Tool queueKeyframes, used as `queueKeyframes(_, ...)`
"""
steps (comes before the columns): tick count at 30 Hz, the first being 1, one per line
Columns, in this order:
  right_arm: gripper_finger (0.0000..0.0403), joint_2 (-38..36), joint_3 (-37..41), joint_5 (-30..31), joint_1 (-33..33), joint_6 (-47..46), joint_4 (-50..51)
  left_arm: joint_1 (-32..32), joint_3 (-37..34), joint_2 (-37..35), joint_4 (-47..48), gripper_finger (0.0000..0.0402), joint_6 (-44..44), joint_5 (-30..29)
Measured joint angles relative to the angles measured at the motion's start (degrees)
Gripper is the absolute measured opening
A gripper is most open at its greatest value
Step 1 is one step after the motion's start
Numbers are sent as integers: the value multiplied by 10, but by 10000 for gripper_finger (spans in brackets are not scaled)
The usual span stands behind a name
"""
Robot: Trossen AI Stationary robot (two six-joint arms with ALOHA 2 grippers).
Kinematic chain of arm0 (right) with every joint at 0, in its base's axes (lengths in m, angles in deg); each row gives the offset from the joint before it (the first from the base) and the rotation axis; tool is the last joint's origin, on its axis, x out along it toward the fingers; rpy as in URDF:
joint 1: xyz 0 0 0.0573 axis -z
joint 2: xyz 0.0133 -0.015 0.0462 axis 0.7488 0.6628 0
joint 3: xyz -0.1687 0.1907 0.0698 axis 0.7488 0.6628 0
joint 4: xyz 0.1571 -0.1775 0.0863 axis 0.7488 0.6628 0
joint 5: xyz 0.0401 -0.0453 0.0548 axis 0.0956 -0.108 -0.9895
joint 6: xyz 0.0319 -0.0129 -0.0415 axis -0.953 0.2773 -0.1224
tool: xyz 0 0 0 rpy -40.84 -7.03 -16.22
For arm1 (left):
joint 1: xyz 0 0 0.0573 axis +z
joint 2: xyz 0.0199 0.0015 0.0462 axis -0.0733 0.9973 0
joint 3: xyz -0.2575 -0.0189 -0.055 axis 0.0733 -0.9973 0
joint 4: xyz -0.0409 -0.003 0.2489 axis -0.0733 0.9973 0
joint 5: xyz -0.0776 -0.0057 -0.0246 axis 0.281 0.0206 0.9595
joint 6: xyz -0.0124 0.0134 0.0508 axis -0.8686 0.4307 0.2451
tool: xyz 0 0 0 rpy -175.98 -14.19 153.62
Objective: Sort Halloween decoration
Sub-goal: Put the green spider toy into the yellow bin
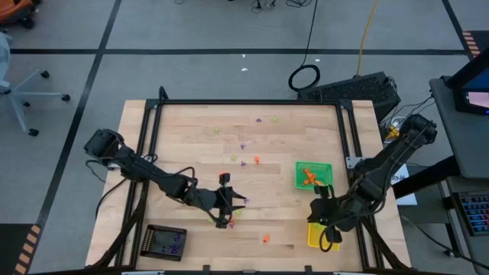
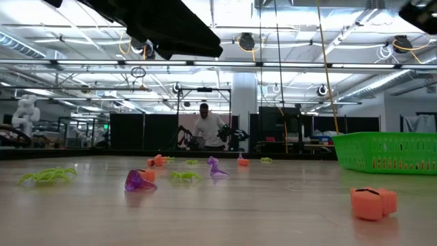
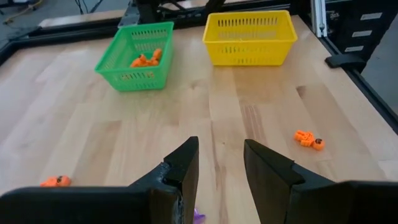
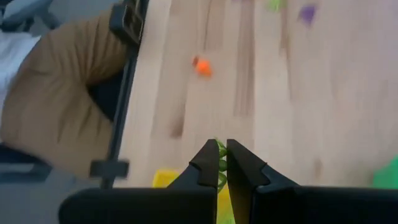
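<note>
The right gripper (image 4: 222, 163), jaws clenched on a lime-green trinket (image 4: 220, 149), hangs over the yellow tray (image 1: 321, 237) at the table's near right corner, presumably to drop it, while the left gripper (image 3: 221, 163), jaws released, hovers mid-table over scattered trinkets.

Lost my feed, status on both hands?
Right hand shut on green trinket, over yellow tray. Left hand open, low over table. Nothing blocking.

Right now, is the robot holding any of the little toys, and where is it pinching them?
The right pincer pinches a lime green trinket between its fingertips; which part cannot be told. The left pincer is open, holding nothing.
</note>
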State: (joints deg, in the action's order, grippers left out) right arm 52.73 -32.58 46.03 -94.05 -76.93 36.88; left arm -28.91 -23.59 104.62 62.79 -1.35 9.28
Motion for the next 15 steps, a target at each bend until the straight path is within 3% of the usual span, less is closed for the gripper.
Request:
queueKeyframes(5,2,15,0,-53,-1,-76,54,0,0,13,-1,128,-1,-3)
queueKeyframes(15,2,52,0,-56,-35,-192,123,0,0,29,-2,128,-1,-23)
